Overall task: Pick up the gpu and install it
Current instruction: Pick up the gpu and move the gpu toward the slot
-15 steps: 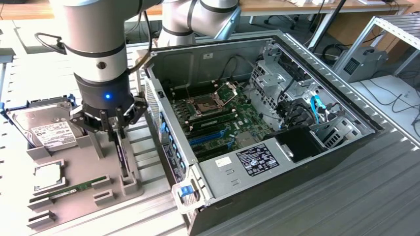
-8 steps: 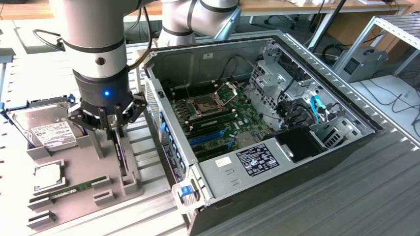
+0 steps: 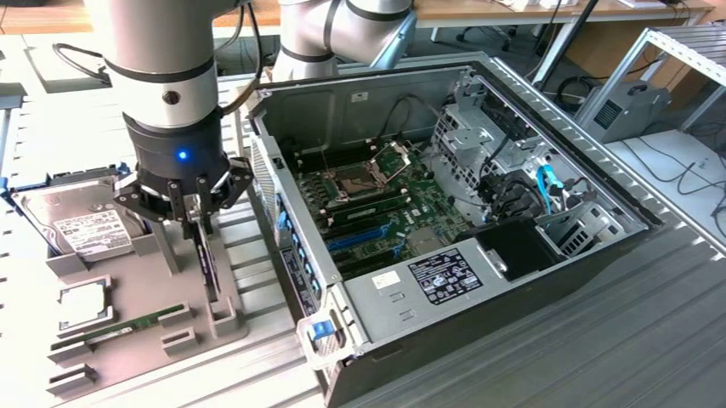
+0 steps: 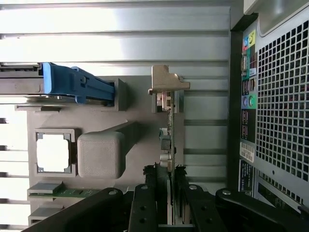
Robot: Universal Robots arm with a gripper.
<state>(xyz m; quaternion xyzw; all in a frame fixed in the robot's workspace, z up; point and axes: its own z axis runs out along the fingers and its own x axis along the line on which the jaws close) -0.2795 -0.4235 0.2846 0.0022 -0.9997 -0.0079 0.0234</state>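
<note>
Now: end effector (image 3: pixel 199 228) (image 4: pixel 168 193) low over grey tray (image 3: pixel 125 293), straddling gpu (image 3: pixel 210 263) (image 4: pixel 167 116). Clenched on it. Gpu stands on edge in slot along tray side nearest open computer case (image 3: pixel 454 212), silver bracket end seated in tray post, not lifted. Tray sits on surface (image 3: pixel 635 340) toward exterior view's left edge, case just beside it. Hard drive (image 3: pixel 85 225) and memory stick (image 3: pixel 125 327) lie in other tray slots.
</note>
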